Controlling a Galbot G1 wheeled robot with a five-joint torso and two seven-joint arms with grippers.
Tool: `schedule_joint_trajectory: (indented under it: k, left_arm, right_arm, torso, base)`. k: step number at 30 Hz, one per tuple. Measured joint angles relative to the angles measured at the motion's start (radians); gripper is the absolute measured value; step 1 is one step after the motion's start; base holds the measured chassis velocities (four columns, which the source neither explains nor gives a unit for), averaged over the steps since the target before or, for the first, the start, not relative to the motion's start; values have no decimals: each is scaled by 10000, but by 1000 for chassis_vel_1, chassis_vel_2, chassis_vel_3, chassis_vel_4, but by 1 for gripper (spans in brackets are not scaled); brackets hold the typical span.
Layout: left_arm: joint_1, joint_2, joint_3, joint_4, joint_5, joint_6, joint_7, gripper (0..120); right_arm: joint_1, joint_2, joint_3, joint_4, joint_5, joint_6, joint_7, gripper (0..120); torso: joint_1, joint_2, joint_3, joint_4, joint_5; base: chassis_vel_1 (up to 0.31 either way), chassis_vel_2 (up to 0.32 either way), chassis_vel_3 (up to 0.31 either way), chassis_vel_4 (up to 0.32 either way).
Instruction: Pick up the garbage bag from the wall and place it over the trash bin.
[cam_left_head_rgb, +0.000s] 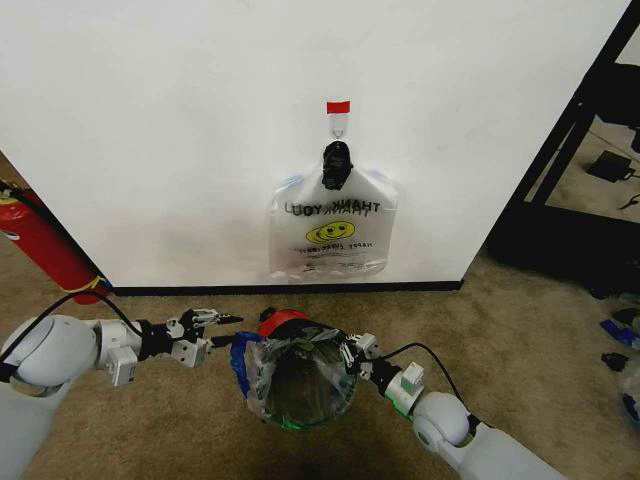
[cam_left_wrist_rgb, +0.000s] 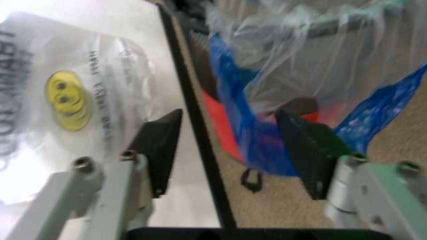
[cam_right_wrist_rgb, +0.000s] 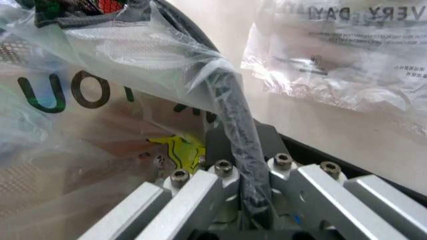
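- Two grippers flank the trash bin (cam_left_head_rgb: 300, 385) on the carpet floor (cam_left_head_rgb: 520, 320) in the head view, with a red fire extinguisher (cam_left_head_rgb: 40, 245) leaning by the wall (cam_left_head_rgb: 150, 120) at far left.
- Left gripper (cam_left_head_rgb: 222, 333) hovers just beside the bin's left side, its fingers spread wide and holding nothing.
- From the left wrist view, the two dark fingertips (cam_left_wrist_rgb: 160, 145) stand well apart, with the blue handle strip (cam_left_wrist_rgb: 240, 115) and the bin's red base between them, untouched.
- Garbage bag (cam_left_head_rgb: 300, 375) already lies draped over the bin's rim, its clear plastic lining the inside.
- Behind it, a bunch of same-printed bags (cam_left_head_rgb: 333, 235) hangs from a black clip (cam_left_head_rgb: 337, 165) under a red tape strip (cam_left_head_rgb: 338, 107).
- Right gripper (cam_left_head_rgb: 350, 352) sits at the bin's right rim.
- Only the right wrist view reveals its grip: the fingers are pinched onto the black rim (cam_right_wrist_rgb: 233, 115) with the bag's plastic caught over it.
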Motion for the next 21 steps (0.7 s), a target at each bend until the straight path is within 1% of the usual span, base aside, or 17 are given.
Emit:
schedule_joint_trajectory:
  k: [1,3,4,5,7,9,10,12,13,16,17,18,19,21]
  left_arm:
    - [-17,-14,56,4,16,4,31,65]
    - [-83,-65,244,37,73,34,158,73]
    - [-83,-65,244,37,73,34,158,73]
    - [-146,-107,366,42,117,62,231,79]
    - [-247,-154,526,40,144,103,267,88]
    - [-316,-176,633,12,144,129,267,93]
    - [-345,-181,670,-12,144,147,277,93]
    - [-356,-181,682,-31,144,158,294,91]
    - [-369,-174,696,-64,144,177,342,84]
    - [-372,-110,702,-100,137,187,475,71]
    - [-372,-96,707,-107,130,187,501,69]
    - [-371,-79,735,-115,104,187,544,65]
    - [-371,-79,735,-115,104,187,544,65]
    - [-378,-74,787,-117,68,187,585,56]
  right_arm:
    - [-1,0,0,-1,-9,2,-5,0]
    - [-4,2,-9,0,-34,6,-11,0]
    - [-4,2,-9,0,-34,6,-11,0]
    - [-4,0,-19,11,-58,6,-12,0]
    - [-4,-3,-29,30,-116,8,-13,0]
    - [-18,-6,-33,40,-172,11,-14,0]
    - [-31,-7,-37,52,-197,12,-14,0]
    - [-41,-8,-40,59,-213,12,-16,0]
    - [-55,-5,-42,68,-257,12,-17,0]
    - [-68,30,-46,71,-361,19,-18,0]
    - [-69,39,-51,72,-384,19,-19,0]
    - [-69,58,-59,73,-420,20,-19,0]
    - [-69,58,-59,73,-420,20,-19,0]
    - [-69,80,-74,72,-463,20,-19,0]
  torso:
    - [0,0,0,0,0]
    - [0,0,0,-1,0]
    - [0,0,0,-1,0]
    - [0,0,0,0,0]
    - [0,0,0,0,0]
    - [0,0,0,-1,0]
    - [0,0,0,-2,0]
    - [0,0,0,-1,0]
    - [0,0,0,-1,2]
    - [0,0,0,0,1]
    - [0,0,0,0,1]
    - [0,0,0,0,1]
    - [0,0,0,0,1]
    - [0,0,0,0,1]
  base:
    - [0,0,0,0]
    - [0,0,0,0]
    - [0,0,0,0]
    - [0,0,0,0]
    - [0,0,0,0]
    - [0,0,0,0]
    - [0,0,0,0]
    - [0,0,0,0]
    - [0,0,0,0]
    - [0,0,0,0]
    - [0,0,0,0]
    - [0,0,0,0]
    - [0,0,0,0]
    - [0,0,0,0]
